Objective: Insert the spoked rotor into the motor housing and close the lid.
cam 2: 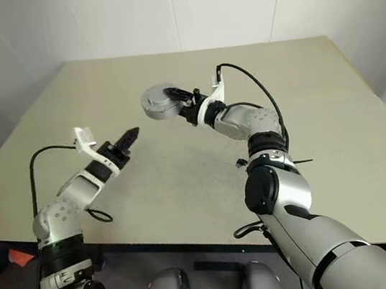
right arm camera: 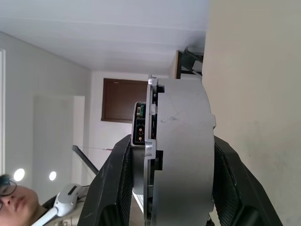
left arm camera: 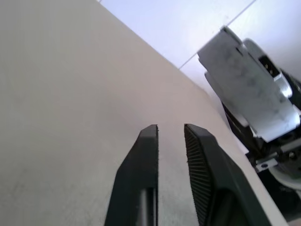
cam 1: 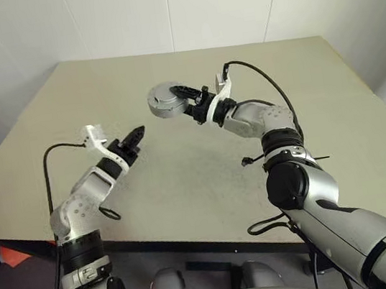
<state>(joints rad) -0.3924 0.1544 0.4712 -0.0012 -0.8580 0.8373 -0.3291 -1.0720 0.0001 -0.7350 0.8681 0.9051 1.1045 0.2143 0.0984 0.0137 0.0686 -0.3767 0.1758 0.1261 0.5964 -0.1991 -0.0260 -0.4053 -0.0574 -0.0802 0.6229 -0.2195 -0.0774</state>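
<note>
So the right gripper [cam 1: 188, 101] has the motor housing [cam 1: 166, 100] pinched between its fingers and is holding it up in the air over the far middle of the table [cam 1: 183, 175], not resting on anything. From the head cameras the housing looks like a round, chunky grey puck with a flat pale top face. The lid [right arm camera: 151, 141] sits shut against it. In the right wrist view you get it edge-on: a thick grey drum with a thinner plate flush against one side, a narrow dark seam between them, and a little black connector block with green bits poking out at the edge. One black finger [right arm camera: 115, 183] presses each flat side, so it's clamped across its thickness.

The left gripper [cam 1: 137, 133] sits nearer the robot than the housing and off to its left, well apart from it, pointing its way. Its fingers [left arm camera: 141, 174] are parted a little with nothing between them, just bare table behind. In the left wrist view the housing shows as a tilted grey slab.

Can't see the rotor, presumably inside.
</note>
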